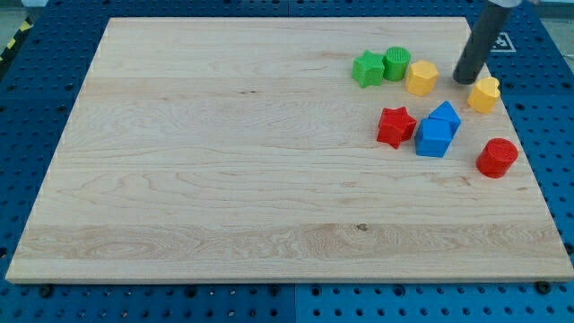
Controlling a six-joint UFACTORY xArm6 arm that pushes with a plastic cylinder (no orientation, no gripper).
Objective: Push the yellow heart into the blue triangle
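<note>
The yellow heart (484, 94) lies near the board's right edge, in the upper right. The blue triangle (446, 115) lies just left of and below it, a small gap apart, touching the blue cube (433, 138) below it. My tip (464, 79) is at the end of the dark rod that comes down from the view's top. It stands just left of and slightly above the yellow heart, very close to it, between the heart and the yellow hexagon (421, 78).
A green star (367, 69) and a green cylinder (396, 63) sit left of the yellow hexagon. A red star (395, 126) lies left of the blue cube. A red cylinder (496, 158) lies at the lower right near the wooden board's (224, 161) right edge.
</note>
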